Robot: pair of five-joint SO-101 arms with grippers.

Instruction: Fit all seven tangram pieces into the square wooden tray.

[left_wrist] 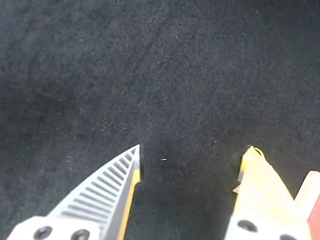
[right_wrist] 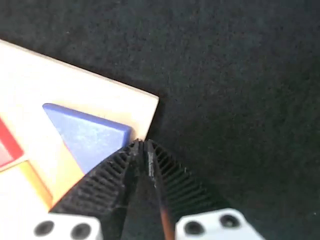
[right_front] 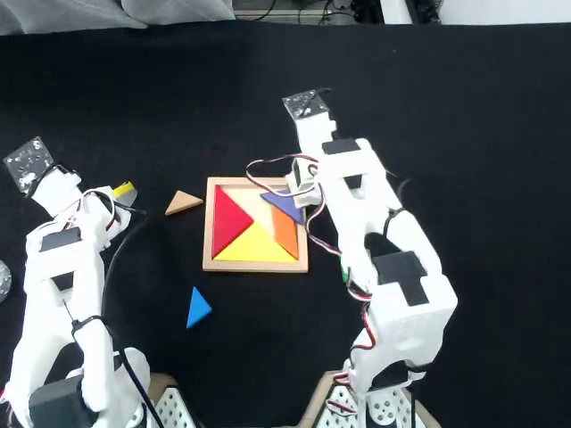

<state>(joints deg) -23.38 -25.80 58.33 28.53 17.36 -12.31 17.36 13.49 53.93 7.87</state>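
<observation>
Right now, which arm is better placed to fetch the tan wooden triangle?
Left. The tan wooden triangle lies on the left arm's side of the square wooden tray, and the left gripper is open over bare cloth. The right gripper is shut at the tray's opposite side.

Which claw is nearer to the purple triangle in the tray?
Right. The right claw is shut beside the purple triangle; the left claw is open over bare cloth, far from the tray.

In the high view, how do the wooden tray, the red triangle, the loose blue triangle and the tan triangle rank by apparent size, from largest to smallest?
1. wooden tray
2. red triangle
3. loose blue triangle and tan triangle: they look about alike, so they are not ranked.
</observation>
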